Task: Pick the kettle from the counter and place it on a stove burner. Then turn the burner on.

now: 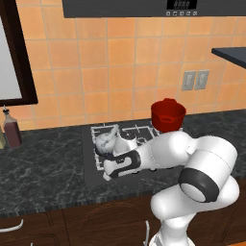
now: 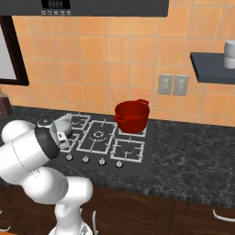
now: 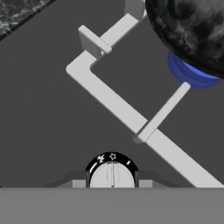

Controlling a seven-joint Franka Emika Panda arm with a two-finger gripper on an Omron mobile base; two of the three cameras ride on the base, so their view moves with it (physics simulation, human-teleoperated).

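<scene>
Kettle (image 1: 106,142) standing on the stove burner (image 1: 102,130) at the near left corner of the black cooktop (image 2: 137,165), silvery body upright, thin handle arched over it. In the right base view, kettle (image 2: 62,126) partly hidden behind the arm's dark elbow joint, sitting over the pale wire grate of that left burner (image 2: 79,120). Blue flame (image 3: 192,76) glowing under the kettle's dark reflective belly (image 3: 192,30) in the hand view, just above the grey grate bars (image 3: 113,105).

Claw (image 1: 108,174) lowered at the near left edge of the cooktop, in front of the kettle and apart from it. Round burner knob (image 3: 112,174) right at the bottom of the hand view, white face with a black marked ring, sitting where the fingertips would rise; cannot tell whether the claw is open or closed, or whether it touches the knob.

Red pot (image 2: 132,116) on the far right burner, well apart from the kettle. Row of small knobs (image 2: 102,161) along the near edge of the cooktop. Dark marbled surface (image 1: 43,166) running left and right of the cooktop. Brown bottle (image 1: 11,129) on the surface at the far left, near the orange tiled wall (image 1: 120,62). Two grey wall outlets (image 2: 173,85) to the right above the surface.
</scene>
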